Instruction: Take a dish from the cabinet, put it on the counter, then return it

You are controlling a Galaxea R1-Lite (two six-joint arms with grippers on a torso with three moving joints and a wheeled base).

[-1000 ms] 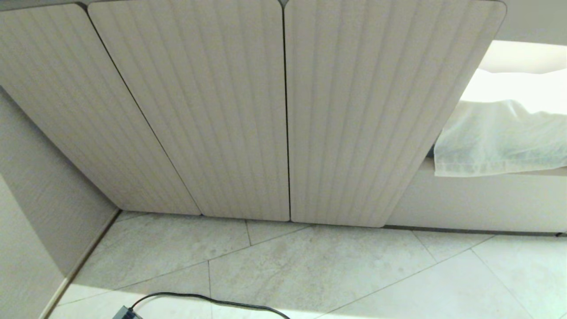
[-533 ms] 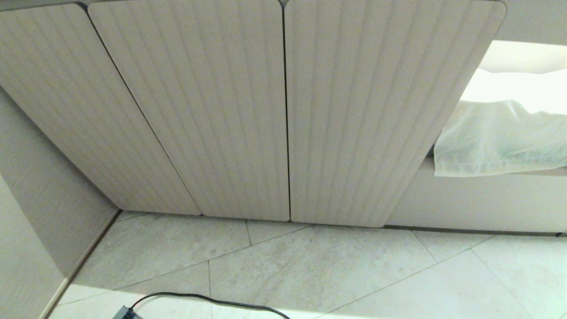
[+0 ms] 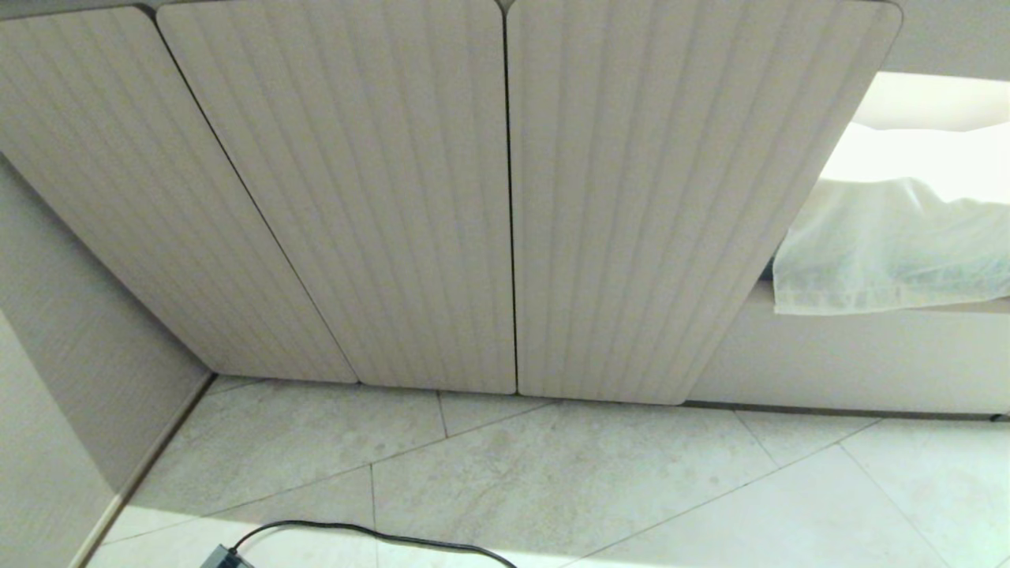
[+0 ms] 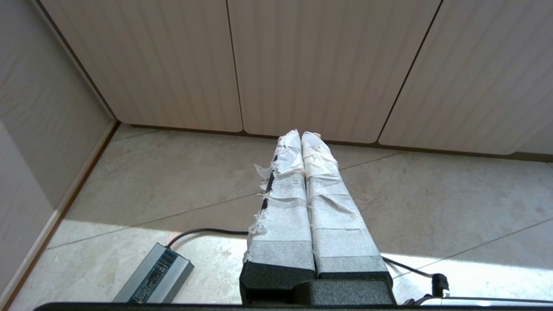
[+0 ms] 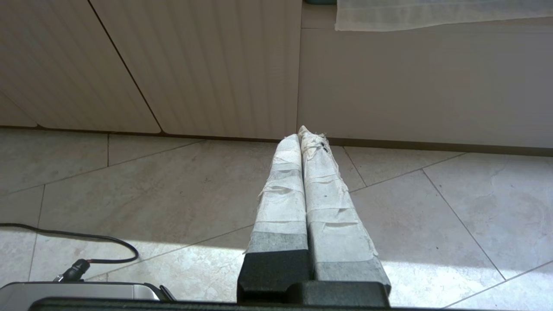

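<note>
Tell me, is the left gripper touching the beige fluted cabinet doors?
Apart: the left wrist view shows the left gripper hanging over floor tiles, short of the beige fluted cabinet doors.

Cabinet (image 3: pixel 505 197): we face it straight ahead; its three shut doors stand side by side above the floor (image 3: pixel 552 481).
Wall (image 3: pixel 71 379): on our left, meeting the cabinet's left end in a corner.
Panel (image 3: pixel 852 355): right of the cabinet, along the floor's far edge.
Cloth (image 3: pixel 892 244): hangs over the panel's top edge.
Cable (image 3: pixel 371 534): we see it on the floor's near edge, left of centre, running to a power brick (image 4: pixel 155 278).
</note>
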